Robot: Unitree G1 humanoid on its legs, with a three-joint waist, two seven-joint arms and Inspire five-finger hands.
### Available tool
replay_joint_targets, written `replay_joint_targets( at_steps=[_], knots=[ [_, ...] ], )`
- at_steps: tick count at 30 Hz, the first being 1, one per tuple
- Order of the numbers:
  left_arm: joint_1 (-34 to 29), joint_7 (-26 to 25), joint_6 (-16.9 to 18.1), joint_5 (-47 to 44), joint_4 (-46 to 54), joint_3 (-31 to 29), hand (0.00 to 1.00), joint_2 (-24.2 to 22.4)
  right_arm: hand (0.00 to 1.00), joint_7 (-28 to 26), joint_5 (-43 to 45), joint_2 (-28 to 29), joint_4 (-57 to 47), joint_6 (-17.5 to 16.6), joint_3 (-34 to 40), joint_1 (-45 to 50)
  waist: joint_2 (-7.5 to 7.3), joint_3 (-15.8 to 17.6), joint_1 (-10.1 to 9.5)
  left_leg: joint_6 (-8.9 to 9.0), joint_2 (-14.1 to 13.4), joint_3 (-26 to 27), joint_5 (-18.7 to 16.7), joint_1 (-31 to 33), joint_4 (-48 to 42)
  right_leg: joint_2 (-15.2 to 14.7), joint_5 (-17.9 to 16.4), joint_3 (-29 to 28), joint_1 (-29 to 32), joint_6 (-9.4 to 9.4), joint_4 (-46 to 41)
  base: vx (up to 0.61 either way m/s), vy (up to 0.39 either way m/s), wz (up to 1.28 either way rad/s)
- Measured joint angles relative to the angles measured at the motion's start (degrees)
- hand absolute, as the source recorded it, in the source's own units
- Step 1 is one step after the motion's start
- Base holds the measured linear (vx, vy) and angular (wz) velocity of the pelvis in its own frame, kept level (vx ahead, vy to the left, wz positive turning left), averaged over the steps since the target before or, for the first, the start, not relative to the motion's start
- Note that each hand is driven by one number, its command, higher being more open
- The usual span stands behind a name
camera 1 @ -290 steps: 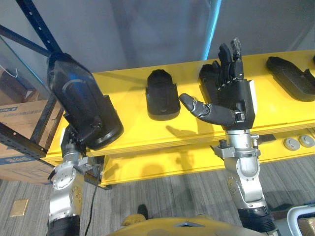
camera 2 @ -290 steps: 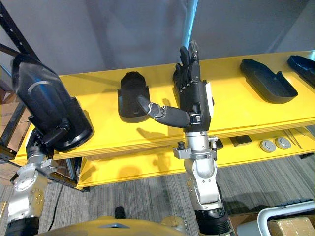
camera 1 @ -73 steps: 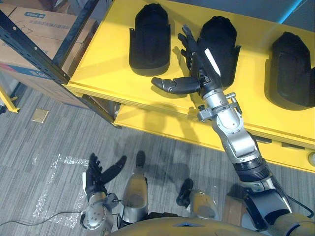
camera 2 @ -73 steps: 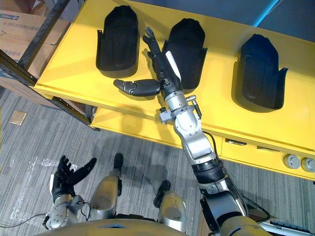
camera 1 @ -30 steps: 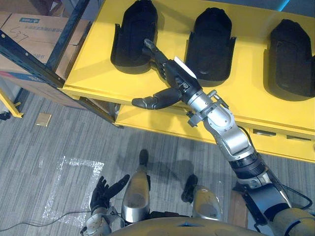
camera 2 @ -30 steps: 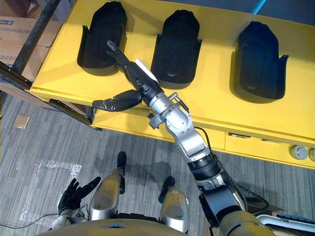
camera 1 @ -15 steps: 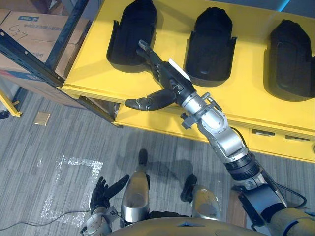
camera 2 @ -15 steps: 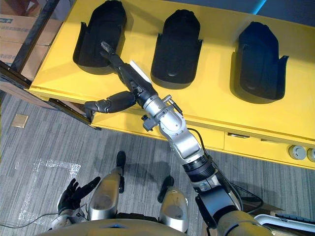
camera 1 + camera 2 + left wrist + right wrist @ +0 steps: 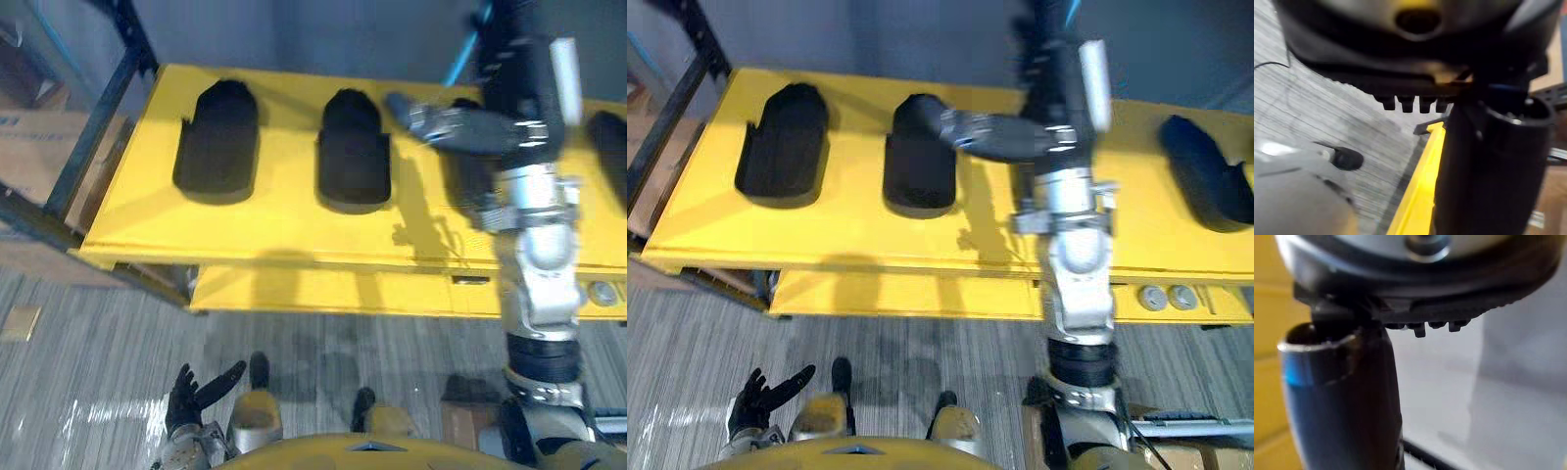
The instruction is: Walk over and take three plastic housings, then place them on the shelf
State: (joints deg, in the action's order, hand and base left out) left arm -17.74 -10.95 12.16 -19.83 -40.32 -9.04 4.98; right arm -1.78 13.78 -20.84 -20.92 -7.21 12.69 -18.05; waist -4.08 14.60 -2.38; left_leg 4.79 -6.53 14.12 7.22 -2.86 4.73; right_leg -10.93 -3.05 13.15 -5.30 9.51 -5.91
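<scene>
Left of raised right hand point(image 9: 524, 93), on yellow shelf point(image 9: 284, 235): near housing point(image 9: 355, 152), then far housing point(image 9: 216, 142), long axes pointing away from robot. Fingers straight, thumb out, empty. Low, well apart: left hand point(image 9: 186, 401), spread.

right hand point(image 9: 519, 93): dark glossy shell with a long white strip point(image 9: 563, 69) along its right edge. right arm point(image 9: 534, 264): silver-grey rounded metal segments below a bracketed joint, ending in a ribbed black collar point(image 9: 542, 357) at the near end. left hand point(image 9: 191, 394): dark throughout, on a silver-grey wrist point(image 9: 186, 452). close up, each hand's base is a black bulk edged with a row of small square stubs point(image 9: 1410, 103). the thumb point(image 9: 1342, 396) is a smooth dark cylinder.
</scene>
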Motion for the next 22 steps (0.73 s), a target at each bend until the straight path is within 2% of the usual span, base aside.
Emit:
replay_joint_targets(
  at_steps=[1,3,5,7,10,12,14,16,17,20,22],
  knots=[
    [0.0,0.0,0.1,0.0,-0.4,-0.7,1.0,0.0,1.0,0.3,0.0,-0.6,-0.3,-0.3,2.4,1.7,-0.2,-1.0,0.45,0.07,0.0,0.6,-0.3,-0.2,0.0,0.0,0.0,-0.8,0.1,0.01,0.2,0.04,0.034,-0.55],
    [0.0,0.0,0.4,0.0,-2.8,-3.0,1.0,0.0,1.0,1.5,0.5,-2.3,-0.3,-0.5,9.4,7.6,-0.45,-3.4,2.66,0.33,-0.1,2.6,-1.3,-1.4,0.3,0.1,0.0,-2.6,0.2,-0.01,0.5,0.01,0.022,-0.52],
    [-0.3,0.0,0.5,0.1,-5.3,-3.3,1.0,0.0,1.0,3.3,0.6,-3.2,-0.2,0.1,14.6,14.3,-0.17,-5.0,3.82,1.02,-0.3,4.7,-2.3,-2.3,0.4,0.3,-0.1,-4.8,0.4,-0.16,1.2,0.0,0.015,-0.56],
    [-1.0,0.2,0.6,0.2,-7.3,-3.2,1.0,-0.8,1.0,4.9,0.5,-3.3,2.6,0.5,19.2,21.6,0.48,-5.8,6.07,1.14,-0.4,6.7,-2.6,-3.4,0.4,0.5,-0.2,-6.6,1.3,-0.39,1.0,-0.01,0.018,-0.5],
    [-1.4,0.1,0.6,2.3,-9.0,-3.1,1.0,-0.8,1.0,6.9,1.1,-1.3,13.5,2.4,21.7,30.0,1.03,-6.9,9.12,1.29,-1.2,9.3,-2.6,-3.9,0.4,1.4,-0.1,-9.0,2.3,-0.65,0.9,0.02,-0.016,-0.49],
    [-1.0,0.1,0.7,2.2,-9.8,-3.1,1.0,-0.6,1.0,7.7,1.1,1.6,21.3,4.3,22.0,33.3,1.15,-7.1,10.17,1.58,-1.5,9.9,-2.8,-4.6,0.4,1.7,0.0,-9.4,2.2,-0.75,0.9,0.02,-0.023,-0.19],
    [-0.7,0.1,0.7,2.1,-10.4,-3.2,1.0,-0.4,1.0,8.5,3.7,5.0,30.0,5.3,21.1,35.7,1.33,-7.4,10.38,1.79,-1.7,10.8,-2.9,-5.0,0.4,2.0,0.0,-10.2,2.3,-0.82,0.9,0.02,-0.009,-0.19],
    [-0.5,0.3,1.1,2.2,-11.0,-3.2,1.0,0.0,1.0,6.9,12.2,9.6,42.5,5.4,20.2,37.3,1.57,-7.5,10.4,1.98,-1.9,11.0,-3.1,-5.7,0.4,2.1,-0.1,-10.3,2.1,-1.13,0.9,0.0,-0.01,-0.1],
    [-0.4,0.3,1.3,2.3,-11.0,-3.2,1.0,0.0,1.0,6.7,13.5,10.5,45.2,5.6,19.9,37.4,1.69,-7.6,10.4,2.0,-1.9,11.0,-3.1,-5.7,0.4,2.1,-0.2,-10.3,2.0,-1.14,0.9,0.0,0.0,0.0],
    [0.0,1.3,1.4,2.5,-11.0,-3.1,1.0,0.1,1.0,4.6,13.5,13.8,54.7,6.1,17.0,37.3,2.28,-7.9,10.15,1.99,-1.8,10.9,-3.1,-5.9,0.4,2.0,-0.2,-10.2,1.8,-1.15,1.0,0.0,0.0,0.01],
    [0.4,2.6,1.4,2.4,-11.0,-2.9,1.0,0.1,1.0,1.4,13.4,14.2,59.0,8.1,15.8,36.7,2.65,-8.1,9.21,1.98,-1.8,10.6,-3.1,-6.5,0.4,1.9,-0.2,-9.9,1.1,-1.24,1.2,-0.01,-0.001,0.03]
  ],
)
